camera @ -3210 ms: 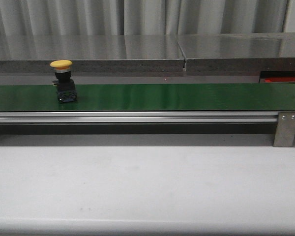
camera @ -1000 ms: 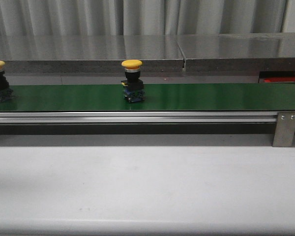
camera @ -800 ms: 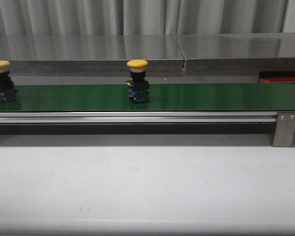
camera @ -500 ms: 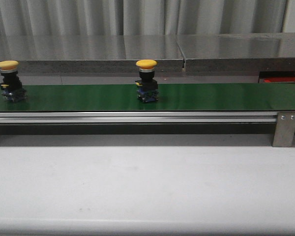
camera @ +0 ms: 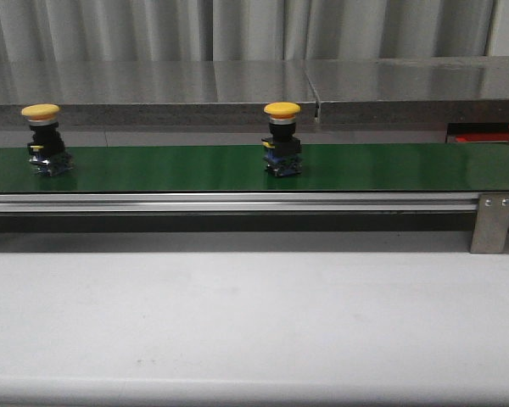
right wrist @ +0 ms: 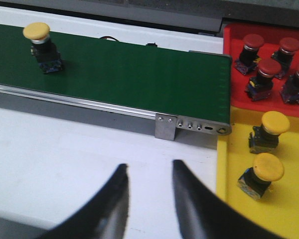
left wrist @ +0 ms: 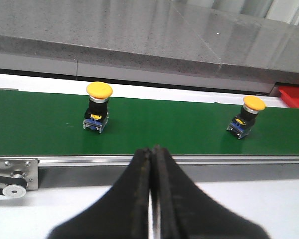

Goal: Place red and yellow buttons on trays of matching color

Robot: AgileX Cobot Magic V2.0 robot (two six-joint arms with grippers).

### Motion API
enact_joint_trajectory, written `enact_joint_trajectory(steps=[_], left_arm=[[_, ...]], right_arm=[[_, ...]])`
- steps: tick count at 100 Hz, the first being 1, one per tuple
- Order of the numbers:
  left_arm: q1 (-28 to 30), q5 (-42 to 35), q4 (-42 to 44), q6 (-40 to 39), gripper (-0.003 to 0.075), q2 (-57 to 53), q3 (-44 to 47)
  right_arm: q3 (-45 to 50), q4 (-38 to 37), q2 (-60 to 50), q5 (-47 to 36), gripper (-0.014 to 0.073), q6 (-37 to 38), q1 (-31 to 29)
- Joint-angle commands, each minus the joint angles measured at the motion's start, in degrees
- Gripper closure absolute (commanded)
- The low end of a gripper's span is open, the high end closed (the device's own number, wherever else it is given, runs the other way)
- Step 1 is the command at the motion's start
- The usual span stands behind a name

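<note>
A pale table (camera: 254, 322) fronts a green belt (camera: 365, 167), with a grey ledge and curtains behind. Two yellow buttons ride the belt, one near its middle (camera: 282, 139) and one toward its left end (camera: 42, 140); each looks light, rigid and top-heavy, its smooth dome likely slippery, so the dark squarish body below seems the better hold. The left pincer (left wrist: 152, 164) is pressed closed and empty, the right pincer (right wrist: 148, 186) narrowly parted and empty beside the yellow tray (right wrist: 289, 199) and red tray (right wrist: 231, 74).
</note>
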Motion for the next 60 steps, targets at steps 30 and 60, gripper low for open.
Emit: enact_joint_trajectory(steps=[30,60], left_arm=[[-0.48,-3.82,-1.44,0.08,0.0739,-0.02,-1.47],[-0.48,-3.82,-1.44,0.08,0.0739,-0.02,-1.47]], right_arm=[[-7.64,6.94,12.24,-5.0,-0.0041,-5.39,-0.04],[-17.61,18.07,35.08,-5.2,-0.0041,-18.05,0.76]])
